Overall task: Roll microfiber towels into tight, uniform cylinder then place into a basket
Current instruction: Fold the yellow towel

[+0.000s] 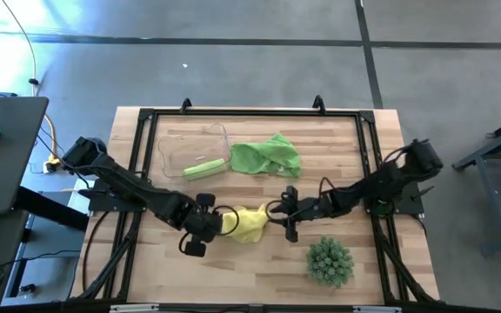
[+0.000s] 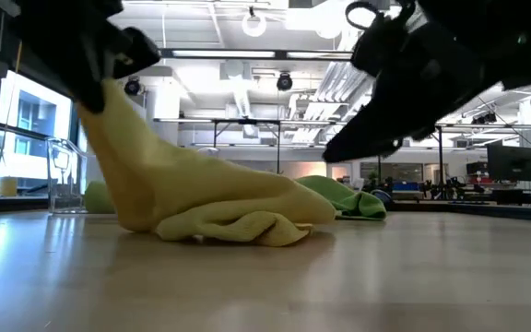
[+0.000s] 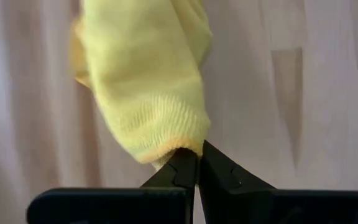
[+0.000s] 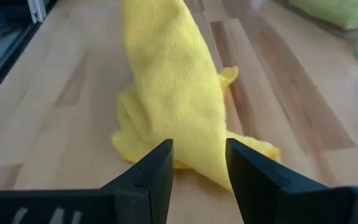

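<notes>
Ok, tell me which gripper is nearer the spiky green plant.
Right. The right gripper, open at the yellow towel, sits just up and left of the plant in the high view; the left gripper, shut on the towel's far edge, is farther.

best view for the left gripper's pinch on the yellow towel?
Left wrist view: the left gripper is shut on the yellow towel hem. High view shows the contact small; low view shows the towel lifted at one end; right wrist view shows only the towel.

Low down, both arms were cut off by the top edge, the yellow towel (image 2: pixel 201 198) hid most of the green one (image 2: pixel 344 198) behind, & the basket (image 2: pixel 63 175) was in plain sight at the left.
</notes>
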You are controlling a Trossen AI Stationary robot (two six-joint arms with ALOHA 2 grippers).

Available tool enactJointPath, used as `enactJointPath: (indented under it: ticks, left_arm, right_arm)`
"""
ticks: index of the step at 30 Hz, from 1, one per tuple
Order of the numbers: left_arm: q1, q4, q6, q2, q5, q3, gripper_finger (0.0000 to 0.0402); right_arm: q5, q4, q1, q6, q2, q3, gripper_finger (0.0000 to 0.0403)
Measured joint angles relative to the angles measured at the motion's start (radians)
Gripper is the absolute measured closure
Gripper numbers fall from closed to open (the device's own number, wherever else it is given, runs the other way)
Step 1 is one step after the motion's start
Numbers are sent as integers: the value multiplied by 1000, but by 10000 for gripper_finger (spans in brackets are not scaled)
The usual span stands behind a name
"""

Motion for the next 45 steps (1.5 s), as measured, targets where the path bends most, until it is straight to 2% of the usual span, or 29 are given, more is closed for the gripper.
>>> enactJointPath:
  ticks: [4,12,17,25,30,34,39,45]
  left_arm:
    - [-24,0,-43,20,10,-7,402]
    - [-61,-1,-73,37,10,-8,401]
    - [-65,2,-103,37,6,-8,401]
    - [-63,1,-123,37,-3,-8,401]
    - [-63,-3,-168,37,-81,-8,395]
    - [-63,-6,-171,37,-108,-8,374]
    - [-63,-22,-171,35,-98,-8,340]
    - [-63,-138,-171,35,-115,40,308]
  right_arm:
    - [-1,34,-3,-30,63,0,257]
    - [-1,41,-40,-71,117,0,208]
    - [-5,58,-57,-97,139,0,208]
    - [-85,161,-58,-155,139,0,270]
    - [-86,159,-66,-83,139,0,331]
    - [-86,160,-66,-44,139,0,388]
    - [-86,153,-70,1,115,0,394]
    - [-86,-3,-87,-40,-14,0,401]
